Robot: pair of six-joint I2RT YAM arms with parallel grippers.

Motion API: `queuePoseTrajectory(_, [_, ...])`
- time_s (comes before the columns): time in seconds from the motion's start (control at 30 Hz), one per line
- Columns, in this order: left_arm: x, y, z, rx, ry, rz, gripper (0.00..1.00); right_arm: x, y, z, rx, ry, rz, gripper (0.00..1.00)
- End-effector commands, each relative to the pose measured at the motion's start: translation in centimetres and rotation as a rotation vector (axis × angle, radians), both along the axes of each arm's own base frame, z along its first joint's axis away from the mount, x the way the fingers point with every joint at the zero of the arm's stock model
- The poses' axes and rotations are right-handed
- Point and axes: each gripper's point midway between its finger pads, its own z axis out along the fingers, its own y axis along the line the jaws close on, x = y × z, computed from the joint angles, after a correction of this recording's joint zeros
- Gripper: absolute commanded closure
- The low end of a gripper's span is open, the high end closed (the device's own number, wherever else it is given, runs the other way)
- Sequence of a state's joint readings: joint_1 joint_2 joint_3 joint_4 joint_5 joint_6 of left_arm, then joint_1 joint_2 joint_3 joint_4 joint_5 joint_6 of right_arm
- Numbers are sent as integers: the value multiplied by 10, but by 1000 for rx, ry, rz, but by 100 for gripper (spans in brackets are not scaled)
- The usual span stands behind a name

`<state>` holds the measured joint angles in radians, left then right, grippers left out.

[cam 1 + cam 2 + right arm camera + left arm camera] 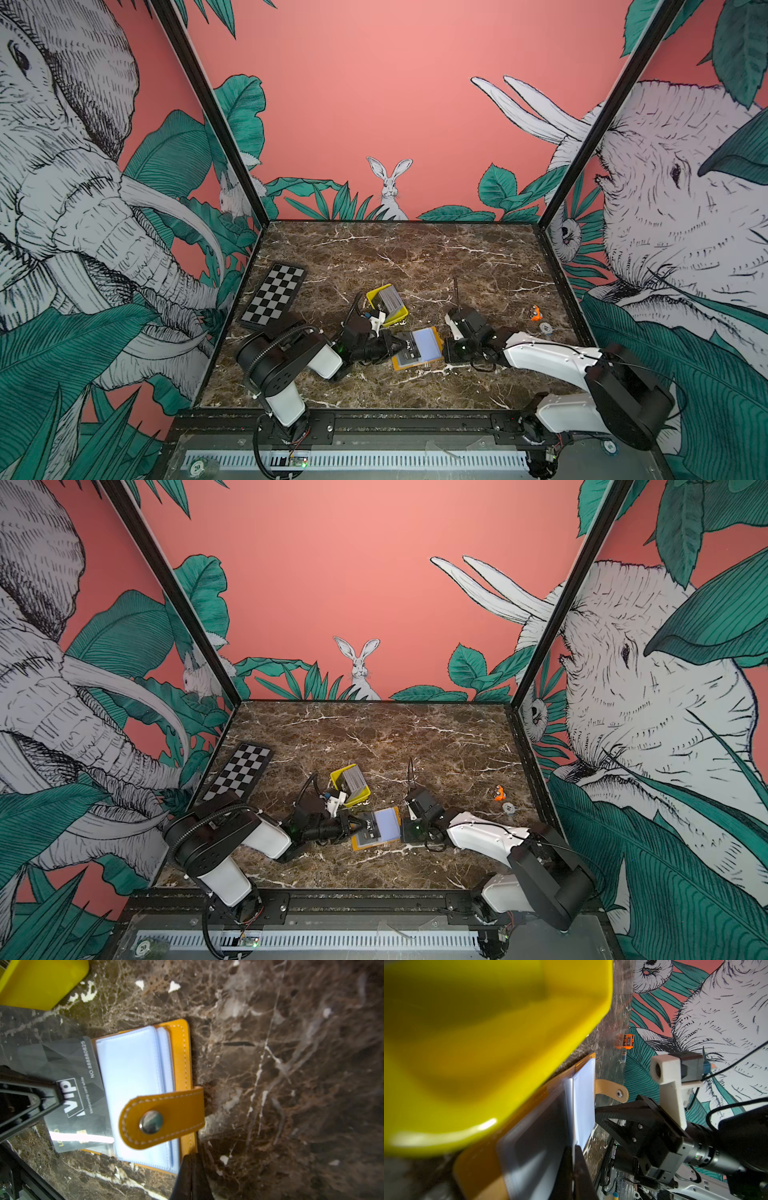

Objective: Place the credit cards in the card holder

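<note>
Holder [428,347]: lies open on the desk [415,257], near the middle, with clear sleeves [128,1076] facing up. The tab [162,1118] curls over from its right edge.
Card [68,1076]: black, "VIP" face up, over the holder's left half.
Left end effector [400,343]: clamped on the card's left edge.
Right end effector [190,1157]: jaws together, tips at the holder's right edge. Contact cannot be told.
Stack [388,300]: further cards stand in the yellow tray [374,296], just beyond the holder.
</note>
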<state>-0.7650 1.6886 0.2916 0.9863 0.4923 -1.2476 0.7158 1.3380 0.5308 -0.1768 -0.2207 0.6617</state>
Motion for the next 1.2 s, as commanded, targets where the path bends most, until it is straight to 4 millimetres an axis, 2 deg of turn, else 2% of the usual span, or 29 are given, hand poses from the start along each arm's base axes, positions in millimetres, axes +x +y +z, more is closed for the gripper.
queuePoseTrajectory(0.0, [-3, -1, 2, -28, 22, 4, 100, -3, -2, -6, -38, 12, 15, 95])
queuePoseTrajectory(0.13, [-4, 2, -5, -12, 53, 25, 100, -3, -2, -6, -41, 10, 18, 96])
queuePoseTrajectory(0.77, [-7, -3, -7, -16, 81, -5, 100, -2, -2, -8, -49, 11, 21, 97])
queuePoseTrajectory(1.17, [-14, 12, -23, 41, 163, 55, 100, -1, -3, -9, -52, 7, 11, 97])
